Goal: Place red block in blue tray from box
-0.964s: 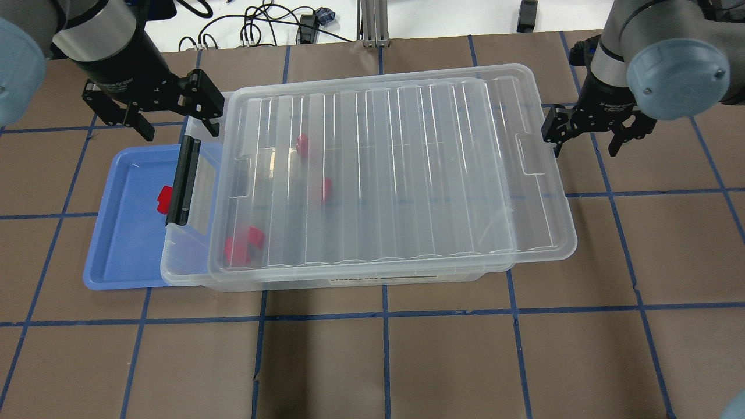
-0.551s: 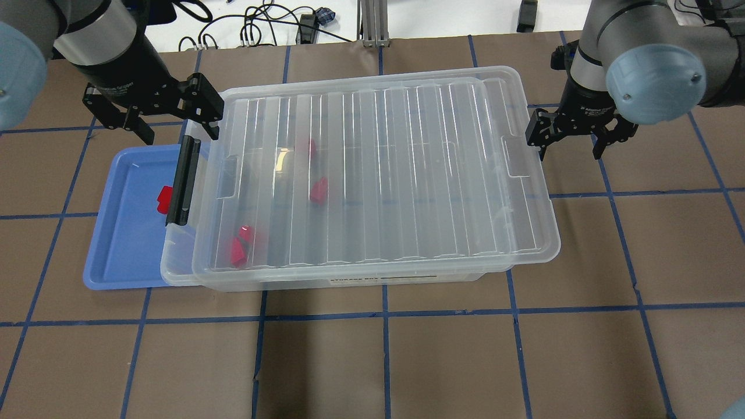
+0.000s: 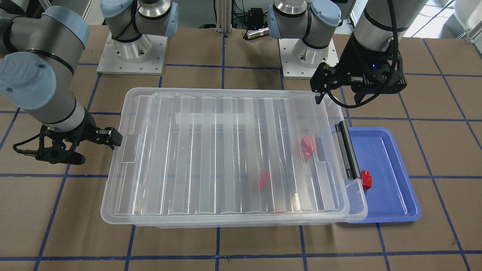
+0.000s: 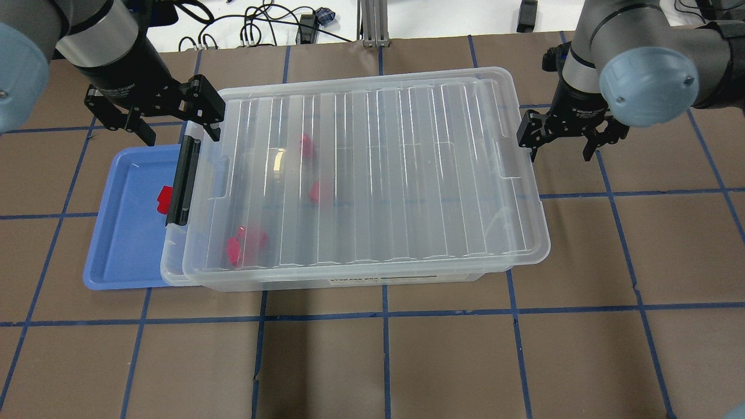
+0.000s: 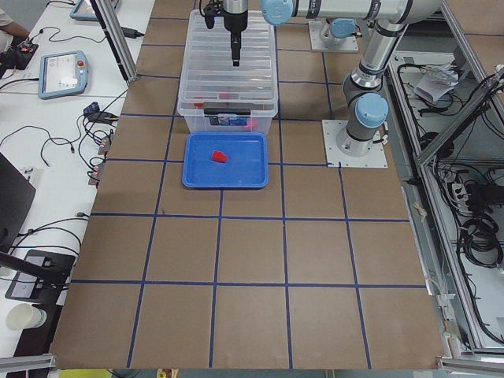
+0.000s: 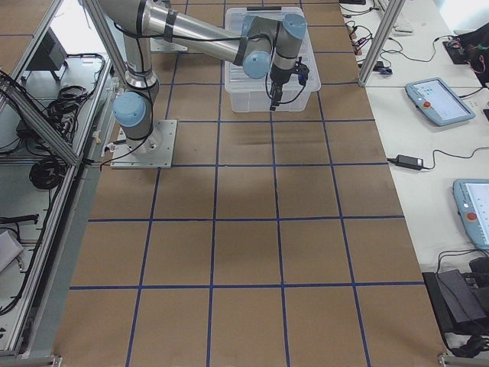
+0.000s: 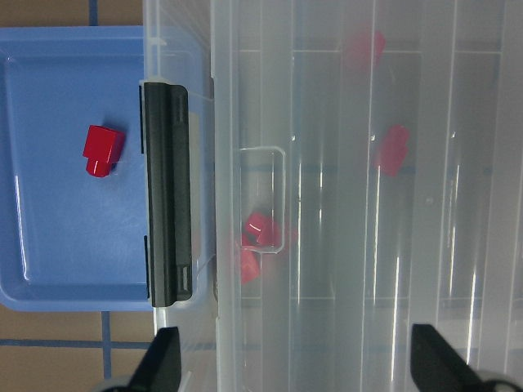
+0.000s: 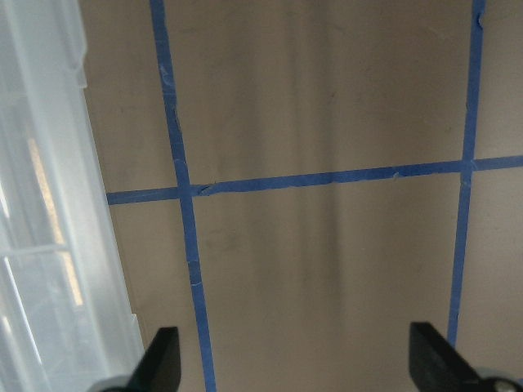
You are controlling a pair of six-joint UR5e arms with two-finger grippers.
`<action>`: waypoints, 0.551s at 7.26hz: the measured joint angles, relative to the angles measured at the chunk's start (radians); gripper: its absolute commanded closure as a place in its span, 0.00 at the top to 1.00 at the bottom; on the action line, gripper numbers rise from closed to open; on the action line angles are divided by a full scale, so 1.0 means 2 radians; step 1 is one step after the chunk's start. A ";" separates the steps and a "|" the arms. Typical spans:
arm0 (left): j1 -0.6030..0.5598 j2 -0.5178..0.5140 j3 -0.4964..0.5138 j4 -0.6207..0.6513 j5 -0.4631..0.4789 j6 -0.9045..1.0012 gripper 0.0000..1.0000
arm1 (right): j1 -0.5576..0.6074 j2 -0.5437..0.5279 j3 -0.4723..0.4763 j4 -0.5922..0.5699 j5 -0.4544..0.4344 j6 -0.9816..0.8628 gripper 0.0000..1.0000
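The red block (image 4: pixel 165 199) lies in the blue tray (image 4: pixel 125 233), next to the box's black latch (image 4: pixel 185 180). It also shows in the front view (image 3: pixel 366 179) and the left wrist view (image 7: pixel 102 149). The clear box (image 4: pixel 372 279) carries its ribbed lid (image 4: pixel 407 174), which sits slightly off the box's left rim. Several other red blocks (image 4: pixel 244 244) lie inside under the lid. My left gripper (image 4: pixel 177 119) is open and empty above the box's far left corner. My right gripper (image 4: pixel 559 150) is open and empty just off the lid's right end.
The box's left end overhangs the tray's right side (image 3: pixel 388 188). Brown table paper with a blue tape grid (image 8: pixel 327 245) surrounds the box. Cables and a metal post (image 4: pixel 372 23) lie beyond the far edge.
The lid has slid left across the box, covering more of its left end. My right gripper has moved left with the lid's right end. My left gripper has barely moved.
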 measured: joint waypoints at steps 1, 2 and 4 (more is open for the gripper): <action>-0.001 -0.003 0.001 0.000 -0.001 0.000 1.00 | 0.000 0.000 0.000 0.000 0.001 0.000 1.00; -0.002 -0.002 0.000 0.000 -0.001 0.000 1.00 | 0.001 0.000 0.000 0.000 0.003 0.000 1.00; -0.005 -0.001 -0.002 0.000 -0.001 -0.001 1.00 | 0.001 0.000 -0.001 0.000 0.007 -0.001 1.00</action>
